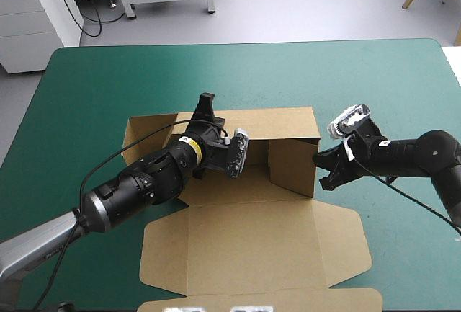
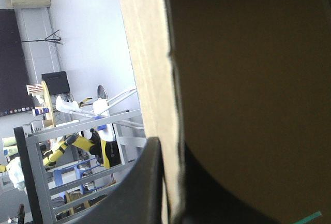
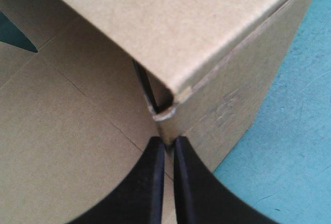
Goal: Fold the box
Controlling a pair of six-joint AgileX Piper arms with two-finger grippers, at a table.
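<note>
- Two grippers on the box [image 1: 245, 247] in the high view: brown board mid-table [image 1: 108, 81], back wall and right wall raised, lid flat on the near side.
- Left gripper [image 1: 207, 104] up at the box's back wall, black fingers poking over its top edge.
- Right gripper [image 1: 322, 170] tight against the outside of the box's right wall, at the near corner.
- Over to the left wrist view: left gripper [image 2: 168, 154] all but closed, pinching the box [image 2: 150, 53] wall, one finger on either face of the board.
- Right wrist view now: right gripper [image 3: 168, 142] nearly closed too, a sliver of the box [image 3: 170, 27] corner edge caught between the tips.
- Teal-green cover [image 3: 300, 131] just beside that same box corner, bare.
</note>
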